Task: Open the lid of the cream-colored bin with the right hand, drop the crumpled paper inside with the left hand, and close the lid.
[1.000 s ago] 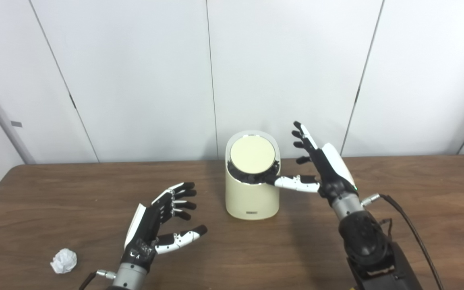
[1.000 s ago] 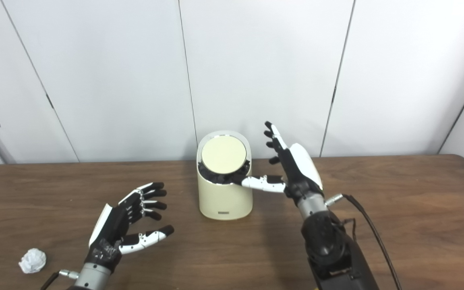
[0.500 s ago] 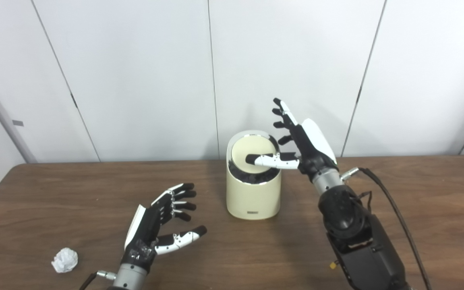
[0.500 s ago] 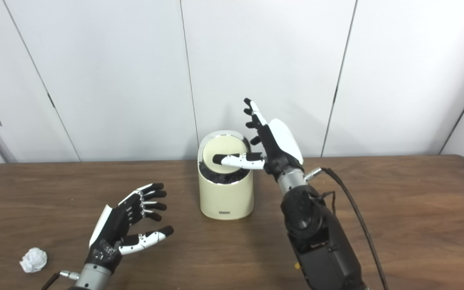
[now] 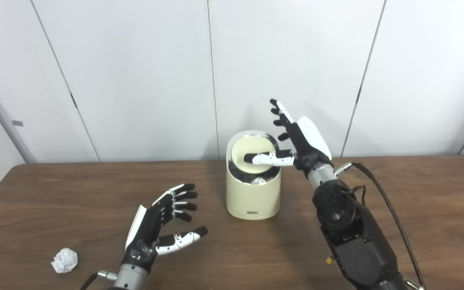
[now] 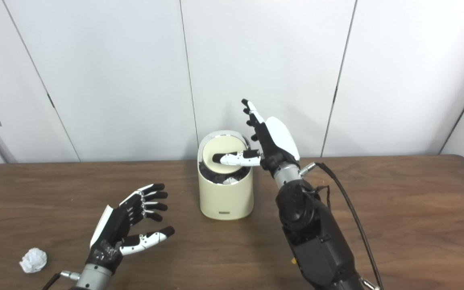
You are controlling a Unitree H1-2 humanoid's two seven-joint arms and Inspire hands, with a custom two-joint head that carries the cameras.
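The right hand (image 5: 302,139) is hovering at the far right of the cream-colored bin (image 5: 252,189), fingers spread wide, thumb lying across the round lid (image 5: 252,151), which is still closed. The left hand (image 5: 157,225) is waiting open and empty at the near left. The crumpled paper (image 5: 64,260) is lying on the wooden table (image 5: 417,201) left of that hand.

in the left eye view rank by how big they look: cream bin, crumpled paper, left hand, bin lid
1. cream bin
2. left hand, close to the bin in apparent size and nearer the camera, so this order is unsure
3. bin lid
4. crumpled paper
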